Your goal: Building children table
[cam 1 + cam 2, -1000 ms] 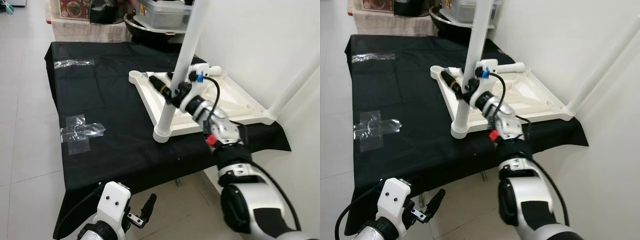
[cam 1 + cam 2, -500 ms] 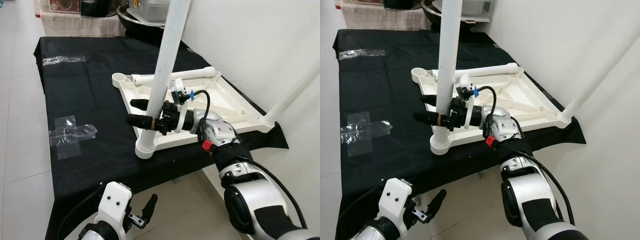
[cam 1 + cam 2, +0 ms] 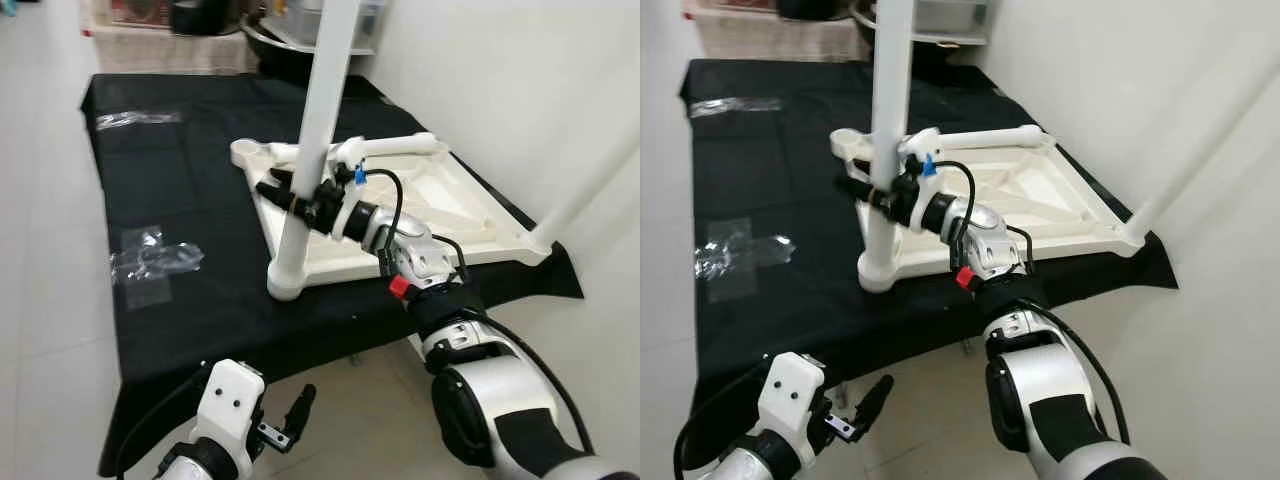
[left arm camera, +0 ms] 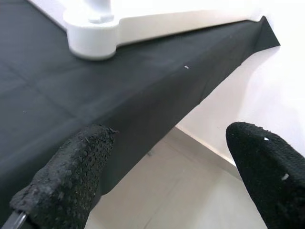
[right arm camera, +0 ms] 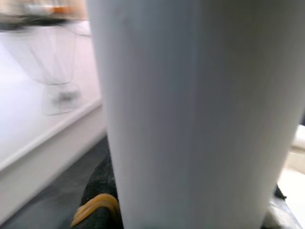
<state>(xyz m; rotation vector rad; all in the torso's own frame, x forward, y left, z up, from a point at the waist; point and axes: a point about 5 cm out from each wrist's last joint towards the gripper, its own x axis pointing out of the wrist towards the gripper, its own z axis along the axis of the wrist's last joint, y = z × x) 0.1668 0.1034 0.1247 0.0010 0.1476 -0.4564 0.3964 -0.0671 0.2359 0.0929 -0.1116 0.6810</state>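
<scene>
From the head views, the tabletop [image 3: 440, 205] lies upside down on the black counter [image 3: 190, 200] so its sockets face up, and the right gripper [image 3: 295, 195] has its jaws clenched round the upright leg [image 3: 305, 170], probably to seat it in the near corner. The left wrist view has the left gripper [image 4: 162, 176] released, idle below the counter's edge; the right wrist view presses close to the leg.

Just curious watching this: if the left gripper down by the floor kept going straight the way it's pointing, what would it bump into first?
Probably the hanging edge of the black tablecloth. The left gripper, open and low, points about level at the table's front edge; the white table leg's socket lies further on. Depth is hard to judge.
</scene>
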